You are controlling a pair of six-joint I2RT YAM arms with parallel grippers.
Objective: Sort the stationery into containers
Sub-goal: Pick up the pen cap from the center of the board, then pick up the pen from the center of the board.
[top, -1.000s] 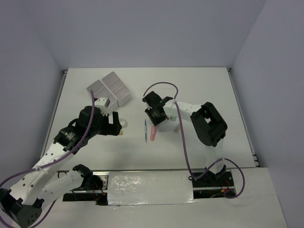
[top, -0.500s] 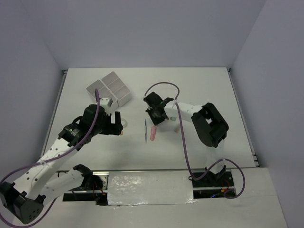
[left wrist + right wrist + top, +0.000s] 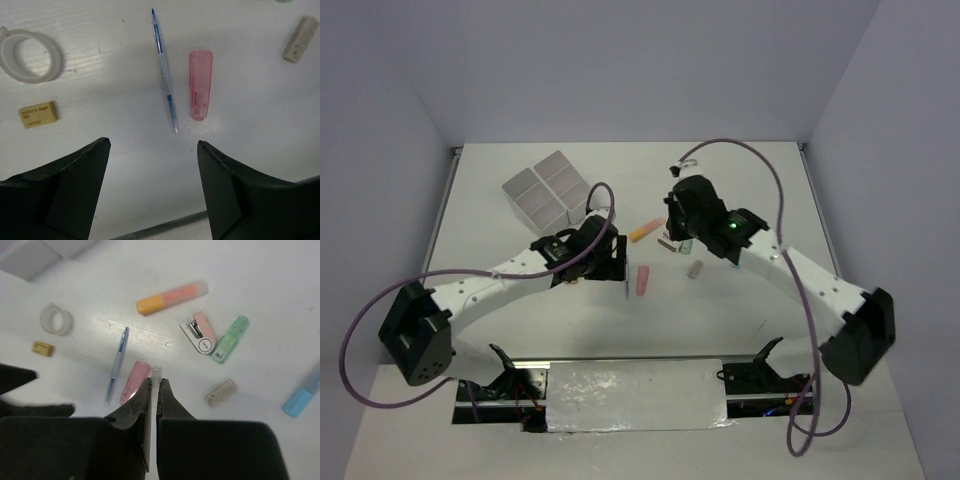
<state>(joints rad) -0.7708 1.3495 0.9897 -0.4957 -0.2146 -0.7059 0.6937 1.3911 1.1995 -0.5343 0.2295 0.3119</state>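
The white four-compartment containers (image 3: 548, 190) stand at the back left. My left gripper (image 3: 617, 263) (image 3: 152, 145) is open and empty, low over the table just short of a blue pen (image 3: 165, 75) and a pink marker (image 3: 200, 85) (image 3: 642, 280). A clear tape ring (image 3: 30, 47) and a tan eraser (image 3: 37, 114) lie to its left. My right gripper (image 3: 678, 228) (image 3: 154, 382) is shut on a thin pen (image 3: 156, 374) with a clear end, held above the table. Under it lie the orange marker (image 3: 171, 297) (image 3: 645, 231), green marker (image 3: 229, 339), grey eraser (image 3: 220, 393) (image 3: 695, 269) and light blue marker (image 3: 302, 397).
A small pink and white stapler-like item (image 3: 199, 332) lies beside the green marker. The left arm stretches low across the table from the front left, the right arm from the front right. Grey walls close in the table at the back and sides.
Both arms have changed pose. The left gripper has moved right to the blue pen and pink marker. The right gripper has moved back and right, uncovering the orange marker and stapler-like item.
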